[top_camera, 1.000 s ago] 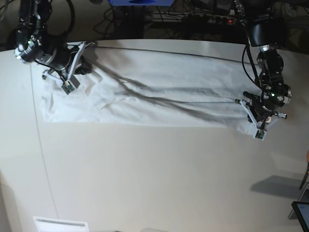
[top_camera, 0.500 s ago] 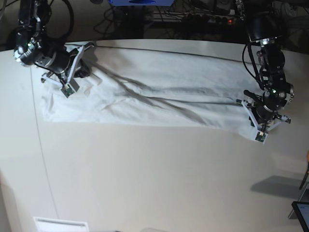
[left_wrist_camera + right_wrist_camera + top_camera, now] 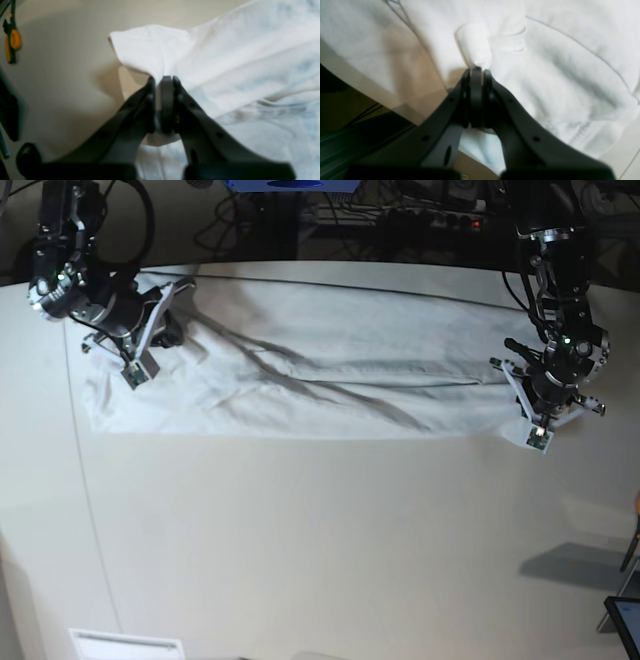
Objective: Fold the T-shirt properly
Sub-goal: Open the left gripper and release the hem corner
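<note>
- No box, bin or tray shows in any view; the only bearing surface is the pale table (image 3: 300,550), and on it lies one cloth, the T-shirt (image 3: 330,370).
- The T-shirt lies stretched in a long wrinkled band across the far part of the table, from about 9 o'clock to 3 o'clock in the base view, with dark creases running along its length.
- At the 3 o'clock end, the left gripper (image 3: 537,432) is clenched on the T-shirt's edge; in the left wrist view (image 3: 163,82) its black fingers (image 3: 150,92) are pressed together with white fabric (image 3: 225,65) pinched between them, a fold rising from the tips toward 12 o'clock and bare table to 9 o'clock.
- At the 10 o'clock end, farther back, the right gripper (image 3: 133,370) is likewise clamped on the T-shirt; in the right wrist view (image 3: 476,72) a small bunched tuck of cloth (image 3: 557,62) stands just above the closed fingers (image 3: 487,77), and more fabric hangs below them.
- Beyond the table's far edge, dark cables (image 3: 430,215) are visible.
</note>
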{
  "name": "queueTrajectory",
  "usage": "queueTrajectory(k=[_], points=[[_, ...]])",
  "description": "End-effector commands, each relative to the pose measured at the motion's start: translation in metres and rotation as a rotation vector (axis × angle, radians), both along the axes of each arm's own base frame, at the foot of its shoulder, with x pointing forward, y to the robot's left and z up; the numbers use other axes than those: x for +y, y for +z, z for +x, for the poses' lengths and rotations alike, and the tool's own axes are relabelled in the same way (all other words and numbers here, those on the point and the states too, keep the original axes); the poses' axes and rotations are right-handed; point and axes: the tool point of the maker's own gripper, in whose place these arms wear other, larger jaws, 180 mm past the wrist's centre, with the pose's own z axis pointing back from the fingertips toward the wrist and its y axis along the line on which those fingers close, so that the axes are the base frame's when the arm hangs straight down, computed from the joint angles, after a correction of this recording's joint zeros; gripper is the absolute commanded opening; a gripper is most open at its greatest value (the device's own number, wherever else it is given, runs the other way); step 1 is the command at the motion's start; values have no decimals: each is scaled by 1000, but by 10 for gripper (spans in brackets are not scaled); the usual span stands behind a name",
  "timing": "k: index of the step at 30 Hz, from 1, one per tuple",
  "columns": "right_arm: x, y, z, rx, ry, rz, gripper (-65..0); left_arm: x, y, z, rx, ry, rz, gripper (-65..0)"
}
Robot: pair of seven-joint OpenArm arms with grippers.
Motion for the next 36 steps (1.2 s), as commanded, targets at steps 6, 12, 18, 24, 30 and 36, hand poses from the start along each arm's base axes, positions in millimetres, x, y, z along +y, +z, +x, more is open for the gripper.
queueTrajectory(k=[6, 12, 18, 24, 30, 36], points=[[2, 4, -1, -15, -1, 15, -646, 13, 14, 4, -27, 12, 71, -650], [2, 2, -4, -6, -1, 15, -647, 22, 13, 1, 0, 22, 170, -650], [4, 2, -4, -6, -5, 25, -647, 22, 13, 1, 3, 17, 172, -650], [4, 2, -3, -6, -11, 26, -647, 19, 9, -2, 38, -32, 187, -524], [4, 3, -2, -9, -11, 26, -647, 22, 4, -11, 57, -25, 189, -438], [4, 3, -2, -11, -11, 26, -647, 35, 33, -10, -56, 68, 137, -435]])
